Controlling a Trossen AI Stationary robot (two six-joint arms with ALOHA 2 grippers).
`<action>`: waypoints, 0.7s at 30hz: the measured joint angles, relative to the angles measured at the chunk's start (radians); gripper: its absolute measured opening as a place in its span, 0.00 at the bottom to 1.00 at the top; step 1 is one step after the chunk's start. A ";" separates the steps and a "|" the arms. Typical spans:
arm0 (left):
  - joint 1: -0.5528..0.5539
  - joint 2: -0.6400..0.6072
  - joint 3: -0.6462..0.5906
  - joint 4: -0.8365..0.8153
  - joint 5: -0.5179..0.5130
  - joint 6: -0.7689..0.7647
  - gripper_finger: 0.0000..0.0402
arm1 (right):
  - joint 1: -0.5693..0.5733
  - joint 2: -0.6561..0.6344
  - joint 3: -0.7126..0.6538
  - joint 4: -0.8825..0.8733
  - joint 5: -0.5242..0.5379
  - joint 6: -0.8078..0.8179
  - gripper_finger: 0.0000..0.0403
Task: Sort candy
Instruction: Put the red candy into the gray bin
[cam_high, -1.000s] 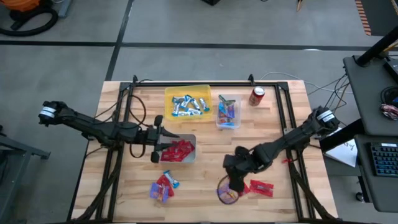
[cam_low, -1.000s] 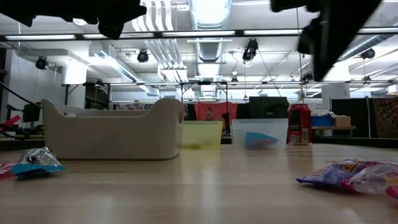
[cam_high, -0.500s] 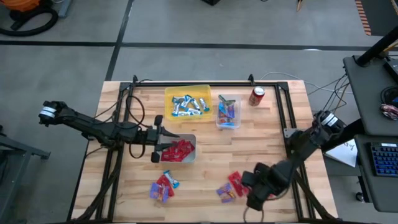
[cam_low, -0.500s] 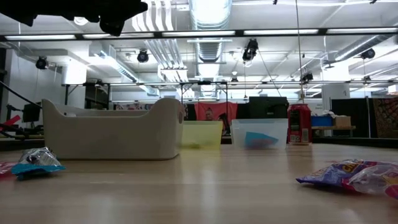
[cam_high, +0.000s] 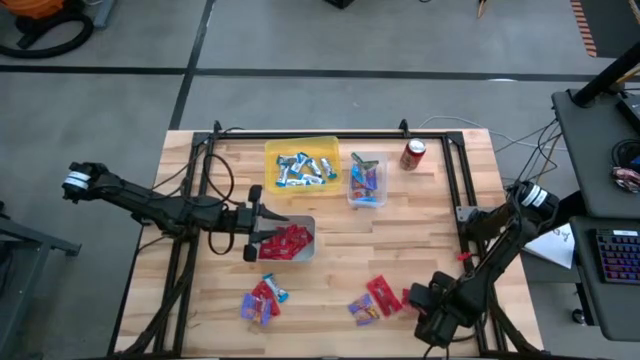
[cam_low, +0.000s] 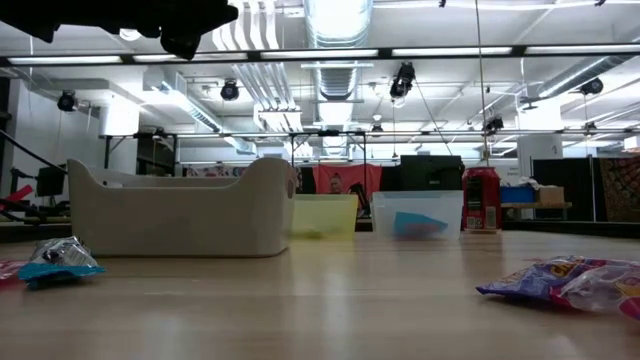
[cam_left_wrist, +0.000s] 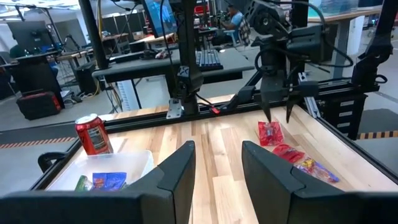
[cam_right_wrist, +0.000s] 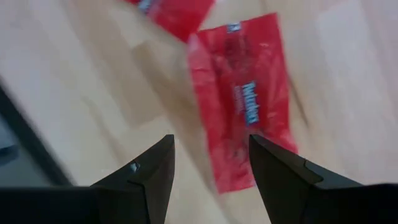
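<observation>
Red flat wrapped candy packet (cam_right_wrist: 245, 102) lies on the pale wooden counter (cam_high: 330, 250) near its right front corner, and the right tool (cam_right_wrist: 208, 165) hovers over it, fingers apart, empty. Judged step: lining up a pick; next, lower and close. The left tool (cam_left_wrist: 214, 165), apart and empty, waits by the white bin (cam_high: 305, 235)

**Bins, a can and the workshop around them**

A wooden tabletop (cam_high: 330, 225) with a black frame along its edges carries a yellow bin (cam_high: 301, 163) at the back, a clear bin (cam_high: 368, 179) just beside it, and a red soda can (cam_high: 414, 154) standing upright near that. A pale grey bin (cam_high: 290, 240) sits nearer the middle. Off the tabletop's right side, a keyboard (cam_high: 617, 256) lies on a dark desk. Grey floor surrounds everything.
</observation>
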 joint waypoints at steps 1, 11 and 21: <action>0.000 0.000 0.000 0.000 0.000 0.000 0.29 | -0.001 0.000 -0.012 0.005 0.001 0.000 0.48; 0.000 0.000 0.000 0.000 0.000 0.000 0.29 | -0.002 -0.001 -0.122 0.092 0.024 -0.018 0.48; 0.000 0.000 0.000 0.000 0.000 0.000 0.29 | -0.008 -0.004 -0.180 0.138 0.031 -0.018 0.35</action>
